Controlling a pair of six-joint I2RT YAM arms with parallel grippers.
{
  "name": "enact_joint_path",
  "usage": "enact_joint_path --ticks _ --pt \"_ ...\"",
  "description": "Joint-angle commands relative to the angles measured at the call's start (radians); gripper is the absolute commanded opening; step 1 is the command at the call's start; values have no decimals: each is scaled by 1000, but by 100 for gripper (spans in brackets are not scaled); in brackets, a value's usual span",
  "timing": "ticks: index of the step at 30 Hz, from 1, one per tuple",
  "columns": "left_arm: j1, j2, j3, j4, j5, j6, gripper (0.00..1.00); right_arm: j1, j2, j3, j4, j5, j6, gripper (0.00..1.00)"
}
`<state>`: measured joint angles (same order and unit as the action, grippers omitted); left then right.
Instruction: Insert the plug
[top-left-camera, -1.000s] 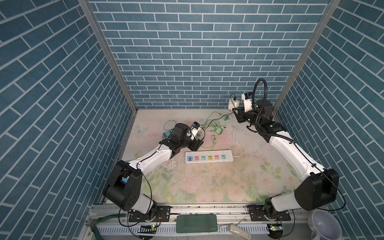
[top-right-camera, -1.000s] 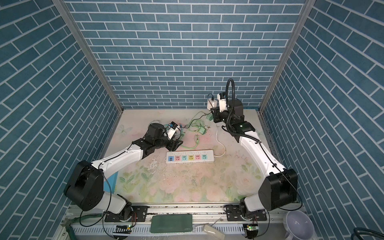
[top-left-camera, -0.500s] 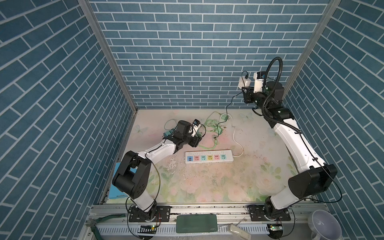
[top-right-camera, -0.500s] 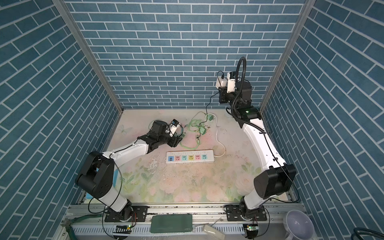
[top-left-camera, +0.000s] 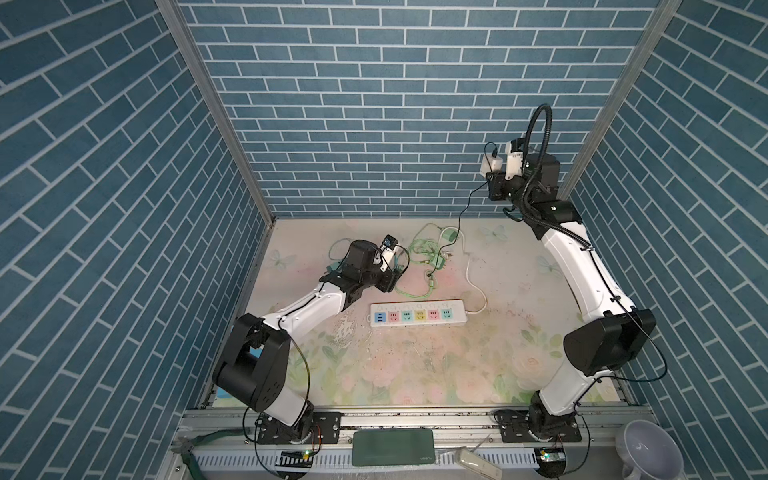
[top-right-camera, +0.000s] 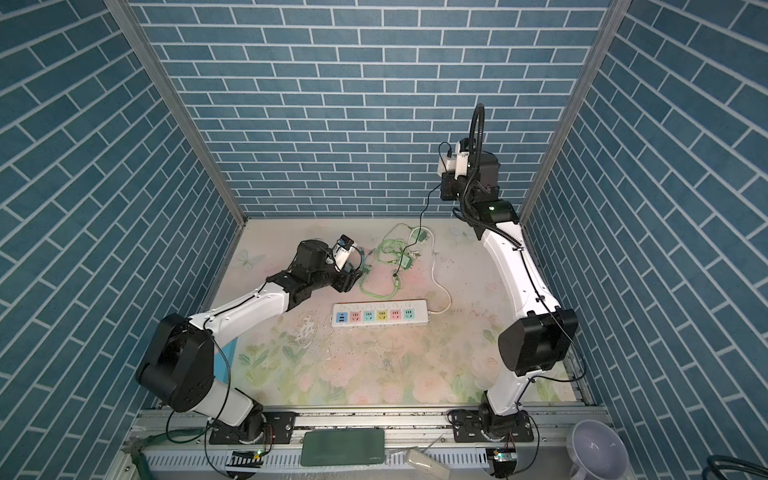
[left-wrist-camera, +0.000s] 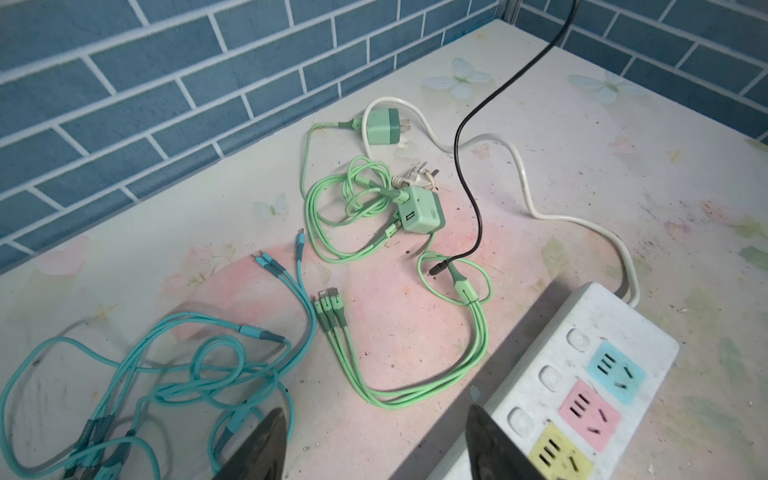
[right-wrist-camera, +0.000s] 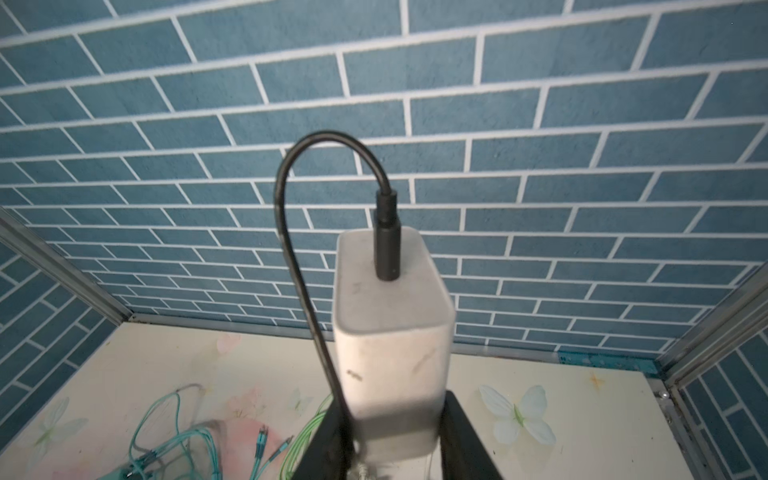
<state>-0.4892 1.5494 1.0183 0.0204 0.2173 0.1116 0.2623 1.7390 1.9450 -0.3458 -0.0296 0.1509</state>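
Held high, white adapter (right-wrist-camera: 392, 332) clamped in right gripper (right-wrist-camera: 392, 440), at 1 o'clock from power strip (top-left-camera: 417, 314), black cable (right-wrist-camera: 328, 136) trailed down to table (top-left-camera: 457, 374). Meanwhile left gripper (left-wrist-camera: 376, 444) parted, empty (nothing between jaws), at strip's 11 o'clock. Pickup judged done; carry-down, prong alignment, insertion left.

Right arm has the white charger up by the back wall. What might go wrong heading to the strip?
1. The black cable hanging from the white charger ends inside a green cable loop; moving may drag that tangle.
2. The charger's prongs are hidden in the right gripper, so alignment with the power strip is uncertain.
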Motion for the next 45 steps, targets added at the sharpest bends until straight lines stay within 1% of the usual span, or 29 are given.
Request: enact_joint_path --ticks 1,3,5,8,10,18,24,27,33,37,39,43,45 --pt "2 5 -6 -4 -14 -7 69 -8 17 180 -18 2 6 16" --pt "2 9 -5 -6 -26 -7 69 -9 59 276 -74 -4 0 16" --pt "3 10 -5 -4 -31 -7 69 -12 82 325 -94 -4 -4 16" --pt "4 12 0 -5 -35 -7 69 -14 94 333 -96 -17 9 16" --pt "4 19 4 -4 -35 -9 69 -15 92 297 -85 -37 22 16" --pt "4 31 10 -6 -40 -18 69 -14 -43 -164 106 -52 85 16" --pt "4 -12 -18 -8 -42 -28 69 -5 -168 -509 201 -52 133 16" --pt "4 -45 -49 2 -44 -39 69 21 -224 -645 231 -52 149 16" --pt "4 -78 -92 23 -48 -60 69 109 -294 -813 236 -23 161 16" --pt "3 -77 -104 39 -23 -70 68 153 -332 -912 312 -7 169 16" --pt "1 -76 -114 48 -21 -73 68 171 -358 -980 393 -38 159 16" --pt "0 -81 -128 56 -19 -76 68 201 -391 -1061 451 -53 169 16" --pt "-2 -84 -134 61 -14 -80 68 217 -424 -1122 507 -129 153 17"
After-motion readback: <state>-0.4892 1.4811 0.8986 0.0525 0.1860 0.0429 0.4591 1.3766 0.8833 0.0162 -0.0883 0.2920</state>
